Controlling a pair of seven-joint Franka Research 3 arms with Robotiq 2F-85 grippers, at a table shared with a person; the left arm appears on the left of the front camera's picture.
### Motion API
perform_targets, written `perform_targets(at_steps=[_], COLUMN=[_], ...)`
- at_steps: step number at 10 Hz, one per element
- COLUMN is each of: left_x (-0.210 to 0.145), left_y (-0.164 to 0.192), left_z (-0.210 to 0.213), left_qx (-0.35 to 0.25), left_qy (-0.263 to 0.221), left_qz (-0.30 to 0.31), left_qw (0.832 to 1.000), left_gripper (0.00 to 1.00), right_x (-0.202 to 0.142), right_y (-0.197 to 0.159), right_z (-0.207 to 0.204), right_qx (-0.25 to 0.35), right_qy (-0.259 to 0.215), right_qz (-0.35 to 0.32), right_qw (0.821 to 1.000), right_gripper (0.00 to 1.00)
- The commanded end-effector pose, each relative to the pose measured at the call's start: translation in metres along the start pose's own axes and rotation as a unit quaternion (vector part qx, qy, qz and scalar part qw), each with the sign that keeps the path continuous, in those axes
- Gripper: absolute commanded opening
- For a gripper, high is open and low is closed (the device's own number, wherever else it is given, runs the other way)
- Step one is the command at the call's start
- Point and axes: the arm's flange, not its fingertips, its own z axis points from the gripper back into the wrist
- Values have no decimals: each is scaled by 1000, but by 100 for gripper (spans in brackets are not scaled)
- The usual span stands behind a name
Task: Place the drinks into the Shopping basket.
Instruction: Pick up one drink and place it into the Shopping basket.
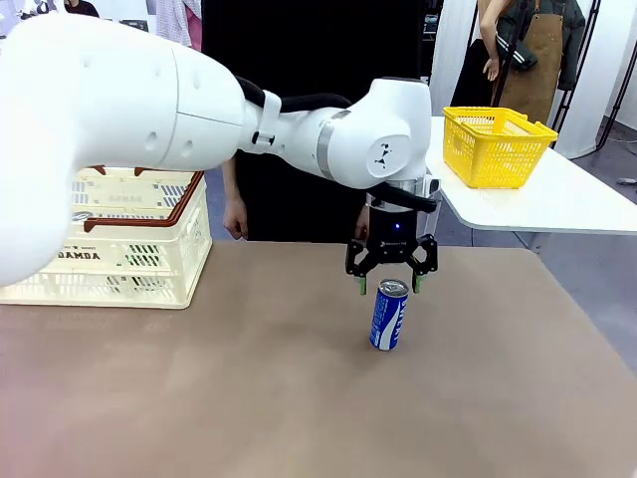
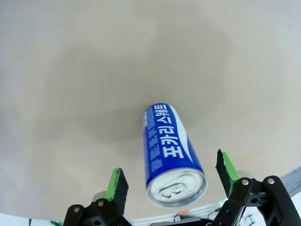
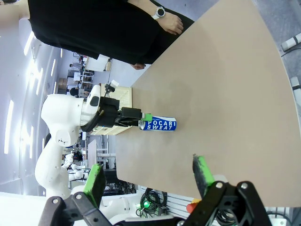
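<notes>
A single blue-and-white drink can is shown upright on the brown table, right of centre. The left gripper is poised directly above the can's silver top, its jaws spread wide with a green pad to either side; no contact with the can is seen. In the left wrist view the can is framed between the two open fingers, confirming alignment for a grasp. The Shopping basket is placed at the far left of the table, well apart from the can. The task is judged to be at the approach stage for this can: grasping, carrying to the left and release into the basket remain. The basket's interior is largely hidden by the left arm, so it cannot be told whether any drinks are already inside. In the right wrist view the right gripper is seen with jaws wide and empty, away from the table's edge. A yellow basket is set on a separate white table at the far right.
</notes>
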Motion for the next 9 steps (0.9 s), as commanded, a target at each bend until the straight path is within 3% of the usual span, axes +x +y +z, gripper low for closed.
perform_targets(at_steps=[1,5,6,7,8,9], left_x=[5,8,10,10,11,11], left_y=[-7,-7,-7,-6,-5,-5], left_z=[-2,-2,-2,-3,-3,-2], left_qx=[17,20,17,23,24,23], left_qy=[2,7,9,9,11,13], left_qz=[3,-3,-5,-2,-2,-4], left_qw=[1000,1000,1000,1000,1000,1000], left_gripper=[100,100,85,27,0,0], right_x=[1,1,1,1,1,1], right_y=[0,0,0,0,0,0], right_z=[-1,-1,-1,-1,-1,-1], right_qx=[10,10,10,10,10,10], right_qy=[-6,-6,-6,-6,-6,-6], right_qz=[11,11,11,11,11,11], right_qw=[1000,1000,1000,1000,1000,1000], right_gripper=[100,100,100,100,100,100])
